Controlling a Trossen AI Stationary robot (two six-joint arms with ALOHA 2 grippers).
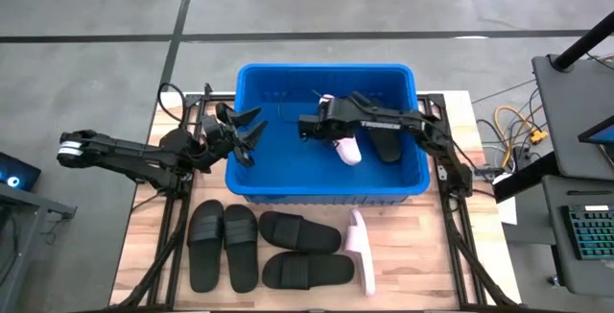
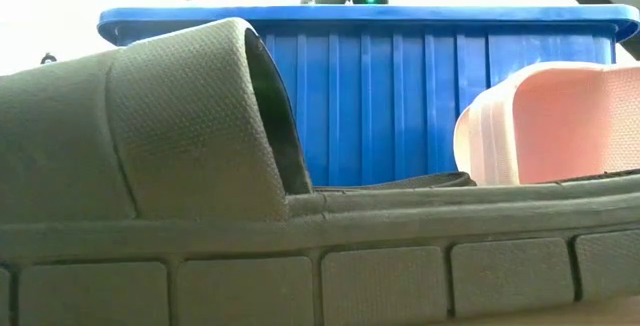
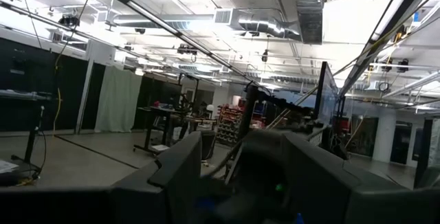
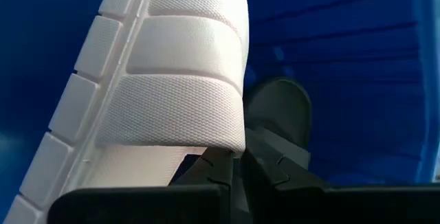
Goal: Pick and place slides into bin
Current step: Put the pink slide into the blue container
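1. From above, I see the blue bin (image 1: 326, 131) at the table's (image 1: 413, 265) far middle. My right gripper (image 1: 321, 126) reaches over the bin's inside, its fingers clamped on a pale pink slide (image 1: 345, 147) that hangs within the bin walls. A black slide (image 1: 387, 143) lies on the bin floor just beside it. My left gripper (image 1: 240, 131) sits at the bin's left rim with its fingers spread apart, holding nothing. In front of the bin, four black slides lie on the wood: one pair (image 1: 224, 246) side by side at the left, another two (image 1: 305, 251) lying crosswise near the middle. A second pale pink slide (image 1: 361, 249) stands on edge just right of them.

2. At table height, a black slide (image 2: 150, 166) fills the foreground, with the pink slide (image 2: 560, 121) behind it at the right and the ribbed bin wall (image 2: 400, 96) beyond both.

3. Through the left wrist camera, I see that arm's two dark fingers (image 3: 182, 169) apart, pointing level into the room, with nothing between them.

4. Through the right wrist camera, the fingers (image 4: 220, 165) pinch the pale slide's (image 4: 179, 86) edge, blue bin wall (image 4: 357, 80) all around, and the black slide (image 4: 278, 107) lying beyond.
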